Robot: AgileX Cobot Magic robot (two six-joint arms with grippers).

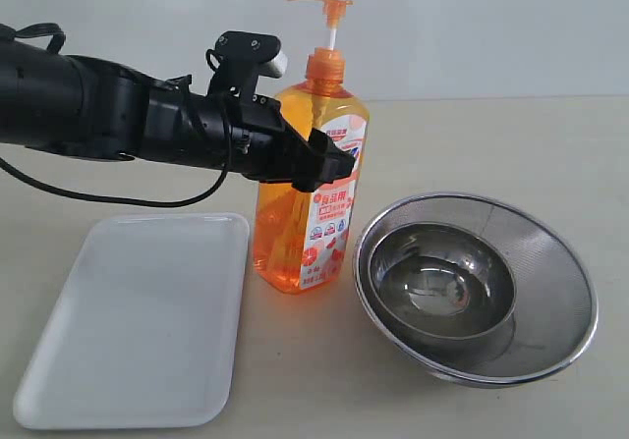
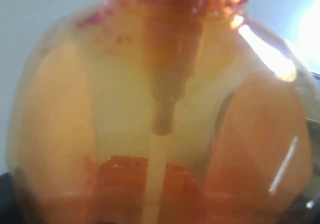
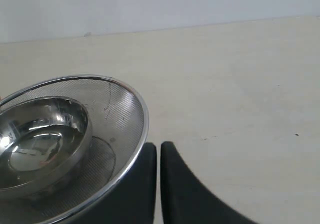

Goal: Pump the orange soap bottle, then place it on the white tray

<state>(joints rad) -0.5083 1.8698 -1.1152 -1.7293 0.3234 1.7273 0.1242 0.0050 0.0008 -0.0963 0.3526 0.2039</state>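
Observation:
The orange soap bottle (image 1: 305,233) stands upright on the table between the white tray (image 1: 138,321) and the steel bowls. Its orange pump head (image 1: 322,2) is raised on its white stem. My left gripper (image 1: 329,159) reaches in from the left and is shut around the bottle's upper body, one black finger lying across the label. In the left wrist view the bottle (image 2: 160,108) fills the picture, with its dip tube down the middle. My right gripper (image 3: 158,148) is shut on nothing, well above the table beside the mesh bowl, and is out of the exterior view.
A round steel mesh bowl (image 1: 550,262) with a smaller steel bowl (image 1: 437,282) inside it sits right of the bottle, close to it. Its rim (image 3: 142,115) lies just beside my right fingers. The tray's near edge reaches the table's front.

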